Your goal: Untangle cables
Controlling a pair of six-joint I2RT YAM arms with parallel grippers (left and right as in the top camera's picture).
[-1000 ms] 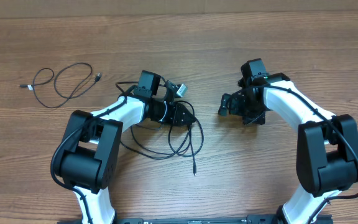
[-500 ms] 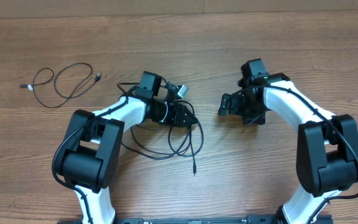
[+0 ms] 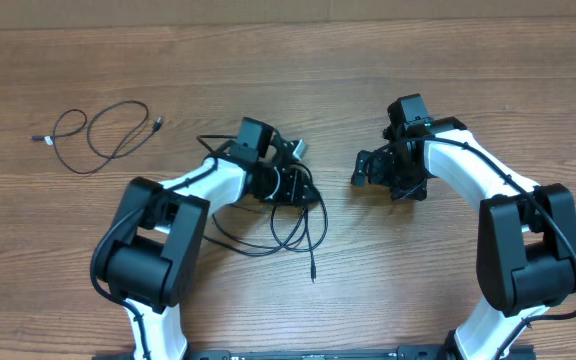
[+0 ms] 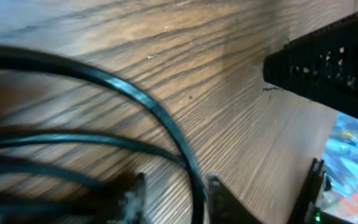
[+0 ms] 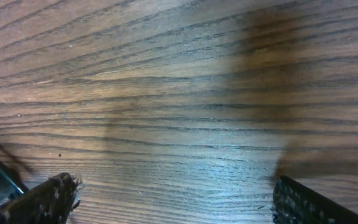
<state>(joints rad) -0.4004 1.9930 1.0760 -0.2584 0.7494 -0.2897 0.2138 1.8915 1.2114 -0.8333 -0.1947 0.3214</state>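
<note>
A tangle of thin black cables lies in loose loops at the table's middle, one plug end trailing toward the front. My left gripper sits low over the top of the tangle. In the left wrist view its jaws stand a little apart, and one cable strand runs between them, close against the right finger. My right gripper rests just right of the tangle, wide open. The right wrist view shows only bare wood between its fingertips.
A separate thin black cable lies in loose loops at the far left, with small plugs at its ends. A light-coloured plug sits beside the left wrist. The wooden table stretches behind both arms.
My left gripper has shifted slightly to the right over the tangle and its jaws have parted somewhat. The right arm has stayed still.
</note>
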